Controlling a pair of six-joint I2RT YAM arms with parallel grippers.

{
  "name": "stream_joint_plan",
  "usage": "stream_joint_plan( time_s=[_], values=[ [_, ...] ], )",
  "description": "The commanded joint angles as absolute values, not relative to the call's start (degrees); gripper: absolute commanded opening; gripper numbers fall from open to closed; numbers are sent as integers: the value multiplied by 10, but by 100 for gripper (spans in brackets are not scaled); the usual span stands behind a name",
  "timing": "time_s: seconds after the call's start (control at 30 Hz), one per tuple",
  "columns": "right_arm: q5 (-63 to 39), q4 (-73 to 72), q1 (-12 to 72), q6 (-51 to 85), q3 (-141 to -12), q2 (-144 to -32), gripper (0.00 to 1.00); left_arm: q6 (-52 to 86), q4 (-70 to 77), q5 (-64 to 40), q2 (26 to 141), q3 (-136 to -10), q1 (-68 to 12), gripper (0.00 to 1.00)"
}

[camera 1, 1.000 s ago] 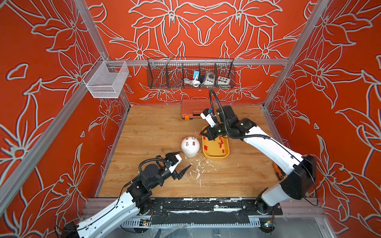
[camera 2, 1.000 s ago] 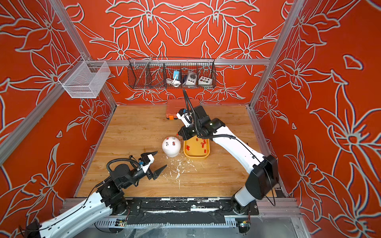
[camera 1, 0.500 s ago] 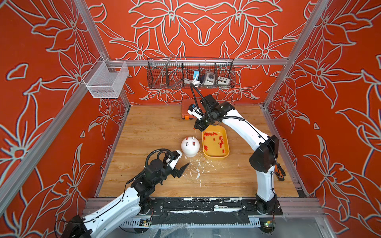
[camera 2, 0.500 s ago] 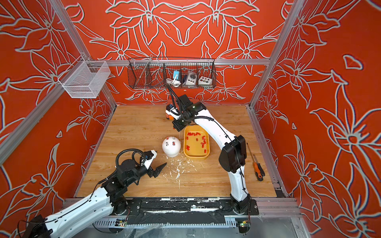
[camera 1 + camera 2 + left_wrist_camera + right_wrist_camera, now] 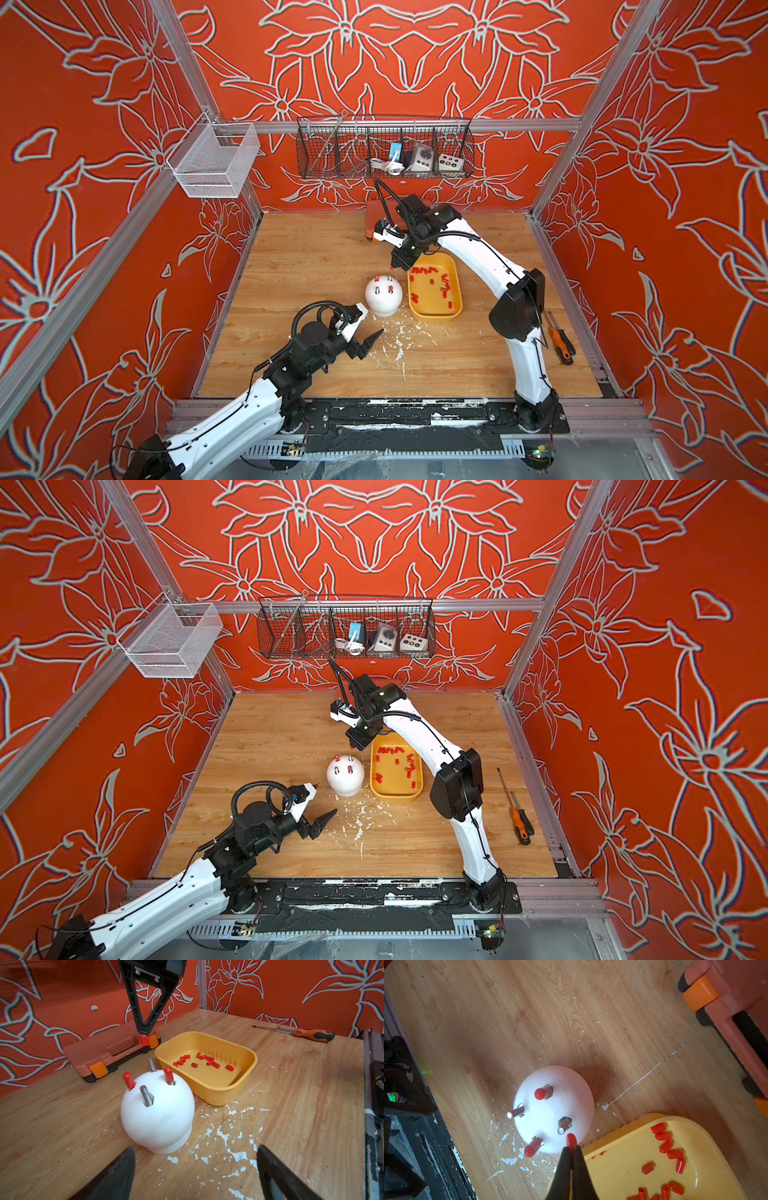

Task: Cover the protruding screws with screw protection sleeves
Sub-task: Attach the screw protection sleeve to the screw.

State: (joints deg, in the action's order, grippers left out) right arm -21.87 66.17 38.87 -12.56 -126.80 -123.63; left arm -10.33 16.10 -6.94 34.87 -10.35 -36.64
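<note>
Bare threaded screws [image 5: 146, 1096] gleam, grey metal, out of a matt white dome [image 5: 158, 1120]. Red sleeves [image 5: 230, 1067], smooth shiny plastic, sit in a glossy yellow plastic tray [image 5: 218, 1093]. Wood-grain tabletop [image 5: 301, 1095], scuffed and flecked with white flakes.

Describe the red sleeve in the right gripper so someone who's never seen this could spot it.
Find the white dome beside the yellow tray on the wooden table. Above the dome's tray side hangs the right gripper, shut on one red sleeve. Unlike the loose sleeves in the tray and the two capping screws on the dome, it is airborne, pinched between black fingertips.
</note>
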Motion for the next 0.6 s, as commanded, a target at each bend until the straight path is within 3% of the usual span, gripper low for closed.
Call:
stream_joint_plan(
  time_s=[0.0, 0.57],
  values=[
    [-206, 676, 394, -129, -1291, -1258, 0, -104, 171, -71, 343, -106, -363, 89],
    [-209, 667, 394, -116, -1285, -1244, 0, -107, 174, -66, 345, -105, -363, 89]
  ],
)
